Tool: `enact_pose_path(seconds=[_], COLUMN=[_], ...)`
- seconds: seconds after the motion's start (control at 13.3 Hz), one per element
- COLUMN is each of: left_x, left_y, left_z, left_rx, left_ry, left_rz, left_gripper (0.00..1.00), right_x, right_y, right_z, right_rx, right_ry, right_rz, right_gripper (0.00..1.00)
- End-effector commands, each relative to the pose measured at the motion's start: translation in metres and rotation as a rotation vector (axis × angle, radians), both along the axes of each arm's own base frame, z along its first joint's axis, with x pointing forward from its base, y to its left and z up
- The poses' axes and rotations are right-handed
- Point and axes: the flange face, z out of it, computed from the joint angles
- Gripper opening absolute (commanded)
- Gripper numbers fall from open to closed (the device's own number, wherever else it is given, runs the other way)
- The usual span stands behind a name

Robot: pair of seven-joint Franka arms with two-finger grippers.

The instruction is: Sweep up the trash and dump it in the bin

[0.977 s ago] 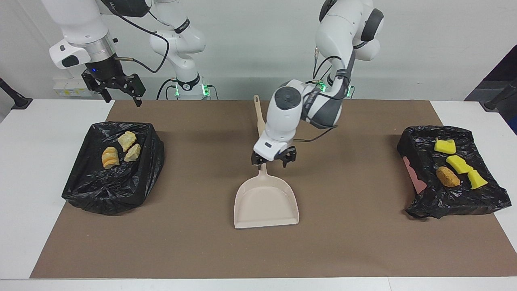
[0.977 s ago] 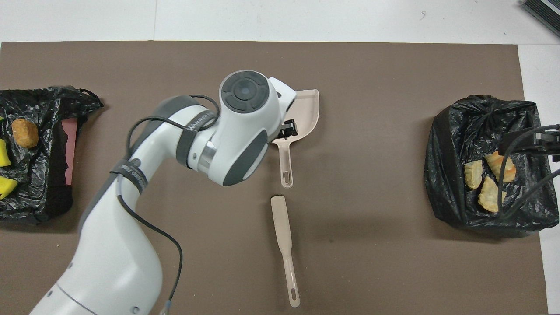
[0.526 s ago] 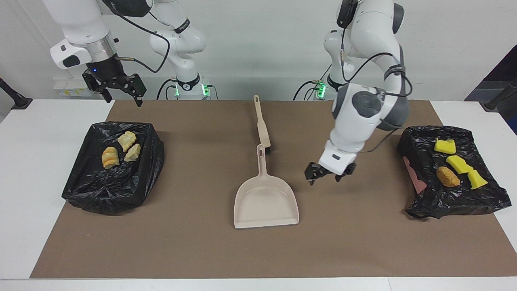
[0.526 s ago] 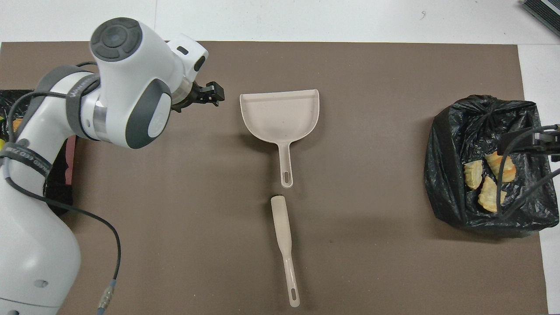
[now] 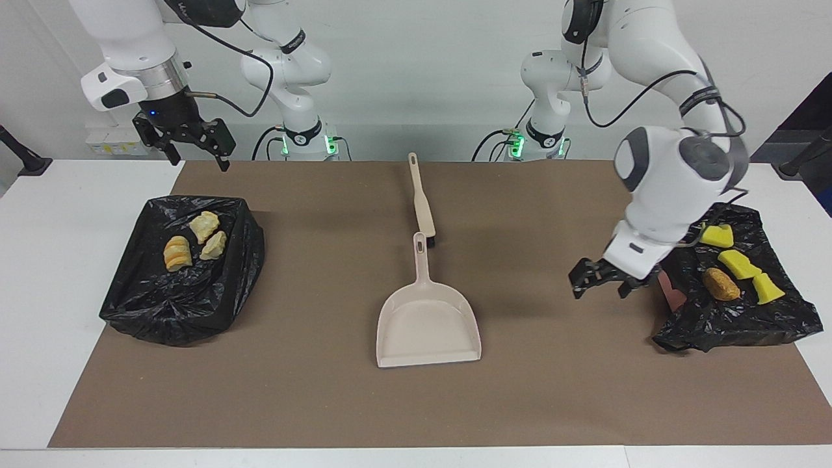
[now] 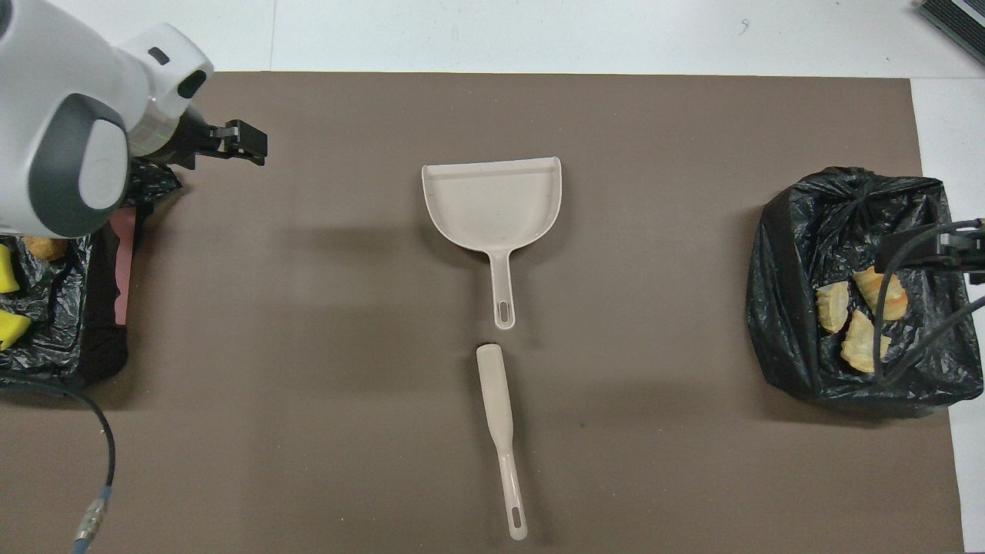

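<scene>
Three tan trash lumps point(image 5: 195, 240) point(image 6: 854, 319) lie in the black-bagged bin point(image 5: 169, 312) point(image 6: 793, 323) at the right arm's end. Yellow trash pieces point(image 5: 738, 263) point(image 6: 9, 329) and an orange-brown nugget point(image 5: 720, 284) point(image 6: 46, 248) lie on the black-bagged bin point(image 5: 715, 328) point(image 6: 54, 362) at the left arm's end. My left gripper point(image 5: 601, 286) point(image 6: 248, 143) hangs open and empty over the mat beside that bin. My right gripper point(image 5: 198, 156) waits open, high up by the other bin.
A beige dustpan point(image 5: 429, 318) point(image 6: 492, 204) lies mid-mat, handle toward the robots. A beige brush point(image 5: 421, 201) point(image 6: 499, 431) lies in line with it, nearer the robots. A brown mat point(image 5: 312, 390) covers the white table.
My left arm has swung from over the dustpan's handle toward its own end of the table, its gripper open and empty. Dustpan, brush and right arm have not moved.
</scene>
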Motion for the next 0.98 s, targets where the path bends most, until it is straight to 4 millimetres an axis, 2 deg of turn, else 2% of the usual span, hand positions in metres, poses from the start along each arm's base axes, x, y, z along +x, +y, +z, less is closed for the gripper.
enact_pose_path(seconds=[0.0,0.08,0.3,0.45,0.6,0.9], left_x=[-0.017,-0.022,-0.065,-0.075,-0.084,-0.106], left_y=[0.035,0.044,0.046,0.046,0.041,0.047], left_z=[0.025,0.032,0.058,0.076,0.087,0.104], left_rx=[0.010,0.014,0.039,0.041,0.046,0.062], left_ry=[0.018,0.035,0.112,0.100,0.122,0.163], left_rz=[-0.028,-0.036,-0.049,-0.046,-0.056,-0.095], left_gripper=[1.00,1.00,1.00,1.00,1.00,1.00], right_x=[-0.006,-0.006,-0.006,-0.006,-0.006,-0.006], right_y=[0.000,-0.001,-0.001,-0.001,-0.001,-0.001], right_z=[0.003,0.003,0.003,0.003,0.003,0.003], right_rx=[0.021,0.021,0.021,0.021,0.021,0.021], right_ry=[0.006,0.006,0.006,0.006,0.006,0.006], right_rz=[0.019,0.018,0.018,0.018,0.018,0.018], right_gripper=[1.00,1.00,1.00,1.00,1.00,1.00])
